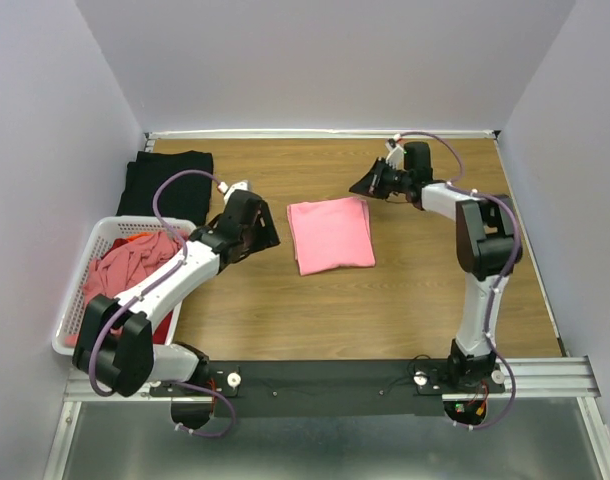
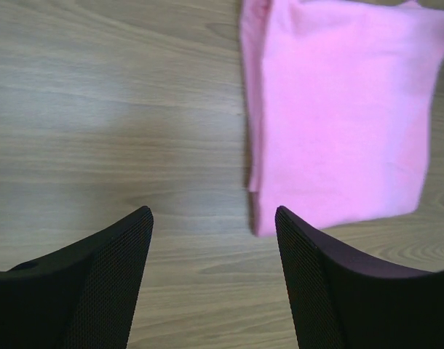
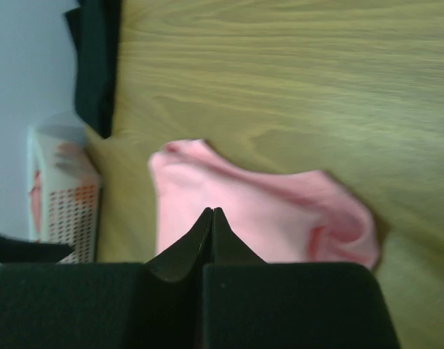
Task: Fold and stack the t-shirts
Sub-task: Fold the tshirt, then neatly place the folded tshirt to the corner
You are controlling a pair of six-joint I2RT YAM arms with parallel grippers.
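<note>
A wood-grain surface fills the floor of a plain booth, closed in by pale, bare walls at the back and on both sides. A black rail runs along the near edge and carries the two arm bases.

Seen from above, the folded pink t-shirt lies flat close to the middle of the surface, a neat rectangle with its layered edge on the left. A black t-shirt lies spread in the far corner at 10 o'clock, against the back and left walls. At 8 o'clock a white slatted basket sits by the left wall, holding a loose heap of salmon and red t-shirts.

The left end effector hovers over bare wood at 9 o'clock of the folded pink t-shirt, just beside it; its fingers are spread wide with nothing between them. The right end effector sits at 1 o'clock of the same shirt, near its far corner, fingers pressed together tip to tip and gripping no cloth.
</note>
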